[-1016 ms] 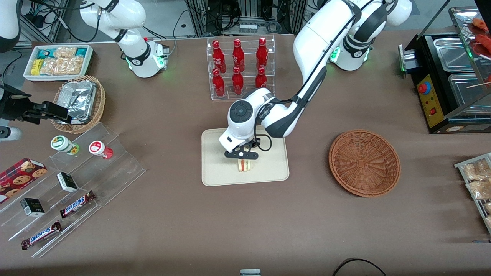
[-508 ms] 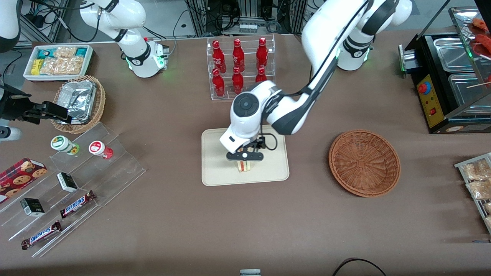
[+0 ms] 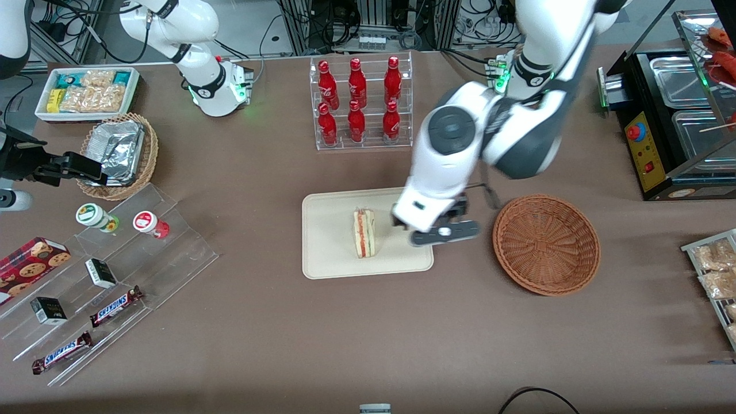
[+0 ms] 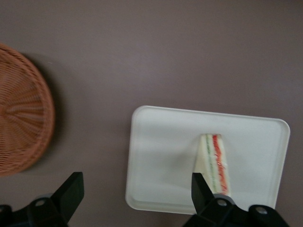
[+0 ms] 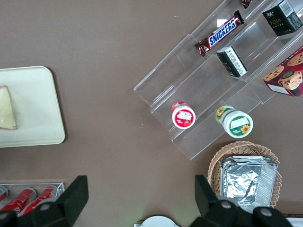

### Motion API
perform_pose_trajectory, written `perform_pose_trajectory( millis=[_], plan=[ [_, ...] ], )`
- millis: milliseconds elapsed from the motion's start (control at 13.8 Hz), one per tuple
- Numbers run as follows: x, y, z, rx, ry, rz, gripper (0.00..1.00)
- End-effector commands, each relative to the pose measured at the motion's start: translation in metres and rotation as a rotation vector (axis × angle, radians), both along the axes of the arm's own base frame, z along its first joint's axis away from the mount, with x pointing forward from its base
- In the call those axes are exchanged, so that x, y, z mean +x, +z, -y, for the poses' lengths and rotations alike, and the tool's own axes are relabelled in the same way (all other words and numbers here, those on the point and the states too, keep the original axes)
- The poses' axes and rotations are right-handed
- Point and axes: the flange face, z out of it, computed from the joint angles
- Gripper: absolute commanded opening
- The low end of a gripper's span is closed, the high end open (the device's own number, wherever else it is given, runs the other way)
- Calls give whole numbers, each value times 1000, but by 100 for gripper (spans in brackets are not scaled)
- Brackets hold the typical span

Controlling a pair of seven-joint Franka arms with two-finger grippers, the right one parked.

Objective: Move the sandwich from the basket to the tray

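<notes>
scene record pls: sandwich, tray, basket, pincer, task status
sandwich: standing on edge on the tray, filling edge up
tray: holds only the sandwich
basket: empty, beside the tray toward the working arm's end
pincer: open, holding nothing, above the tray's edge nearest the basket, clear of the sandwich
task status: sandwich placed and released

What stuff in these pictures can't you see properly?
- Sandwich: the right wrist view's edge cuts it off.
- Basket: the left wrist view's edge cuts it off.
- Tray: in the front view, the open gripper, above its end nearer the basket, hides that rim.
</notes>
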Motion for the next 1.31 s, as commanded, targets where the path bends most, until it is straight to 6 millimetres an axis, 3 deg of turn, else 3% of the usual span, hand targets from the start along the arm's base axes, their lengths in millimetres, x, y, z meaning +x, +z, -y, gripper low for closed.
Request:
perform_pose_trajectory(
  millis=[0, 218, 363, 653, 944, 1234],
  plan=[
    [-17, 36, -81, 20, -55, -20, 100],
    [-24, 71, -159, 36, -112, -52, 100],
    [-32, 90, -200, 50, -160, -74, 100],
    [-57, 106, -261, 48, -182, -72, 100],
    [-63, 116, -302, 26, -183, -67, 100],
    [-48, 128, -311, -6, -166, -44, 100]
  ],
)
